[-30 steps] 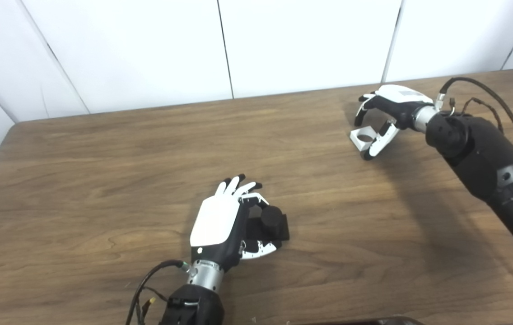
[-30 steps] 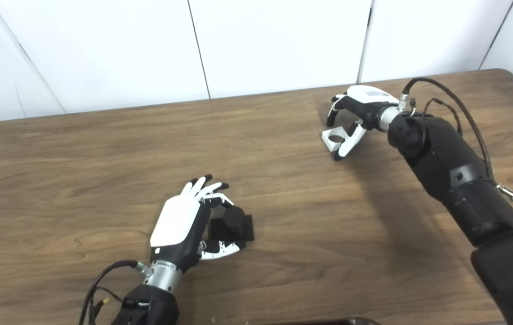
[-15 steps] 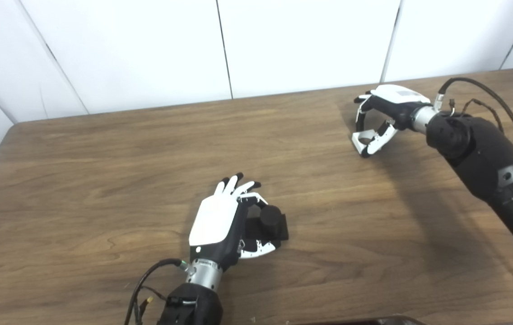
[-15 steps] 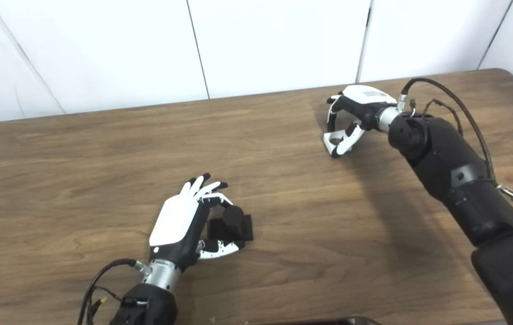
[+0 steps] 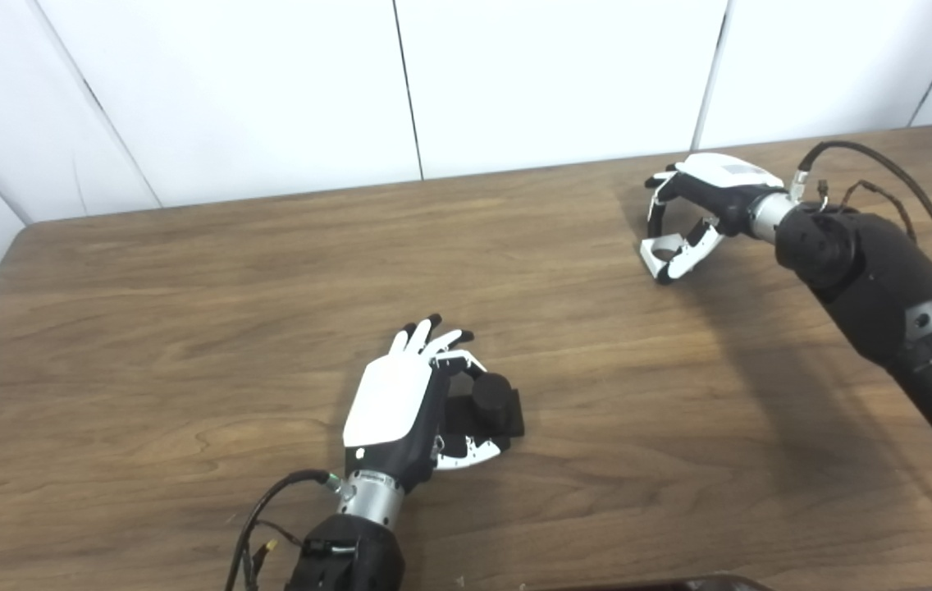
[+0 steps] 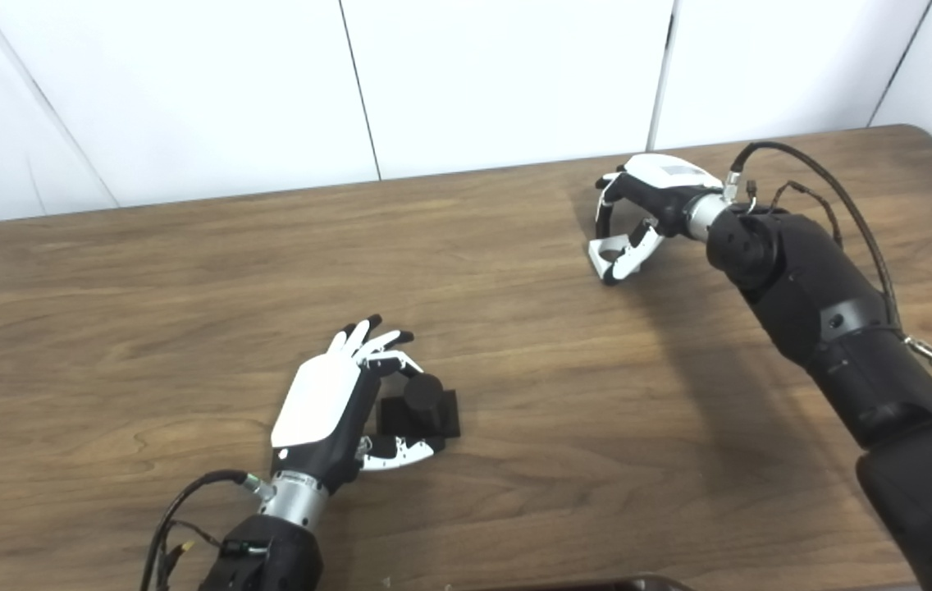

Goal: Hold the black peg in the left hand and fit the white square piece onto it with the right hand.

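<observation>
Peg and piece: the black peg (image 5: pixel 492 394) stands on its dark square base near the front middle of the tabletop; the white square piece (image 5: pixel 661 249), with a round hole, is far at the back right, well apart from the peg.
Tabletop (image 5: pixel 187 328): brown wood grain, it carries both things; white wall panels stand behind it.
Right arm: large and black, it comes in from the right side with a cable looping over it.
Left hand (image 5: pixel 400 402): it lies just beside the peg base, its fingers curved around the peg. I cannot tell whether they really press on it or only cup it.
Right hand (image 5: pixel 700 209): fingers and thumb are bent down around the white piece and seem to pinch it at its edges. If the piece is lifted off the wood, I cannot tell.
Risk, my judgement: the pinch is thin and at the rim, so the piece could tilt or slip during the long way to the peg. A loose left hand would let the peg tip when the hole is pushed on.
In the way: nothing lies between the two hands; only the left fingers near the peg top could block the piece.
</observation>
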